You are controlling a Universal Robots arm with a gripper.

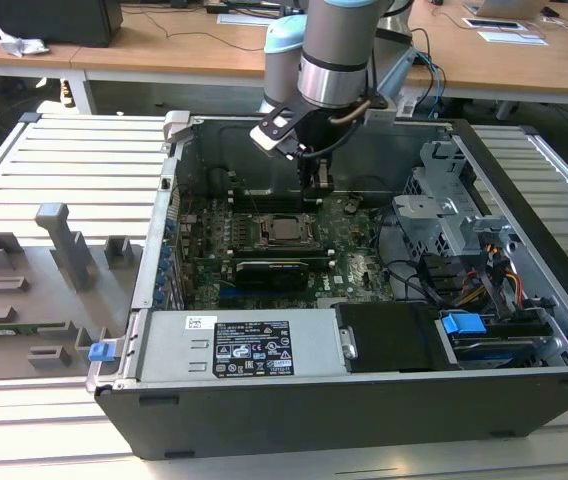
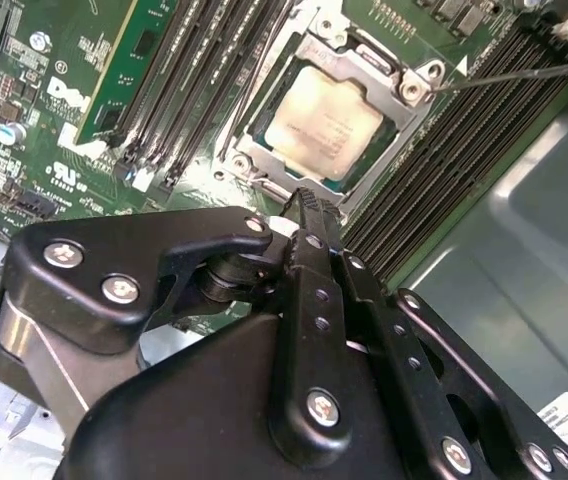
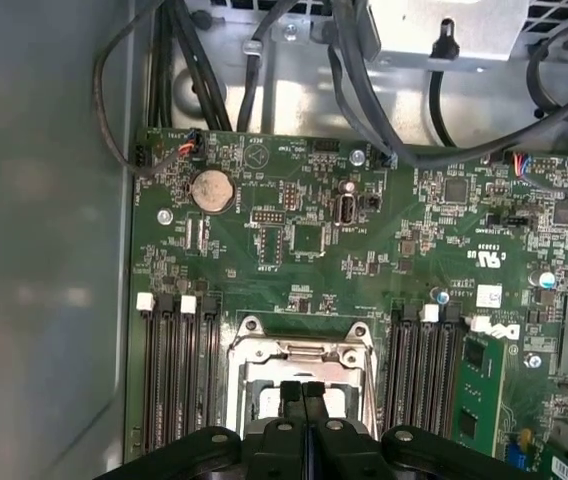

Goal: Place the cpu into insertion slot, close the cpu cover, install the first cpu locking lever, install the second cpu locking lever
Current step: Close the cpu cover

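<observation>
Tray of grey holders [image 1: 54, 270] on the exterior view's left, outside the case [image 1: 294, 410]. Mid-board, cpu [image 1: 286, 230] lies flat in the slot [image 3: 306, 338]. Cover [image 2: 384, 98] is down around it, and the silver top shows through the window. Gripper [image 1: 317, 188] hangs just beside the cpu toward the exterior view's right, fingers pressed together on nothing (both wrist views agree). Thin lever [image 2: 524, 72] runs out from the slot's corner over the memory slots [image 2: 449, 160]; latched or not, I cannot tell. Judgement: seating and cover look done, one lever likely left. Drive cage [image 1: 444, 210] far right.
</observation>
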